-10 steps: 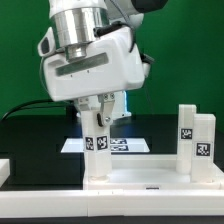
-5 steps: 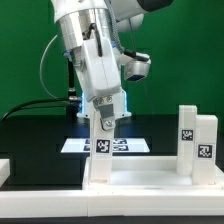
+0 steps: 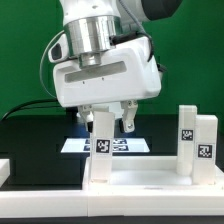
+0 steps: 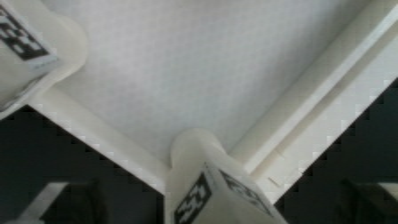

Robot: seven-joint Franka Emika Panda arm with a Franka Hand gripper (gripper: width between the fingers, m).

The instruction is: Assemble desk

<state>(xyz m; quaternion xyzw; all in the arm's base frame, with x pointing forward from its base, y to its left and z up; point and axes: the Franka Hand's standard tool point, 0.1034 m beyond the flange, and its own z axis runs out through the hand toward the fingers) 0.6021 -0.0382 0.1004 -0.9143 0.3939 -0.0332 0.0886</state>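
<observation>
On the black table (image 3: 30, 135), near the exterior view's front edge, lay the desk top (image 3: 140, 180), a wide white rimmed slab set flat with its legs pointing upward. One square white leg (image 3: 100, 152) rose from the slab toward the exterior view's left, bearing a black-and-white tag on its near face. Two more legs (image 3: 198, 140) stood close together at the exterior view's right, each also tagged; they were well apart from the first leg. Above the left leg hung the arm (image 3: 100, 60), its broad white wrist housing filling the upper middle of the exterior view. The gripper (image 3: 108, 122) sat over the top of that leg, its two pale fingers (image 3: 126, 122) spread to either side of the leg's upper end. The jaws stood parted, with a visible gap on at least the right-hand side, and whether either finger touched the leg could not be told. Behind the desk, flat on the table, lay the marker board (image 3: 130, 146), partly hidden by the leg. A green backdrop (image 3: 190, 60) closed the scene. The wrist view showed the slab's pale inner face (image 4: 196, 80), its raised rim (image 4: 329, 90), and the tagged leg (image 4: 217, 185) close to the lens, blurred.
</observation>
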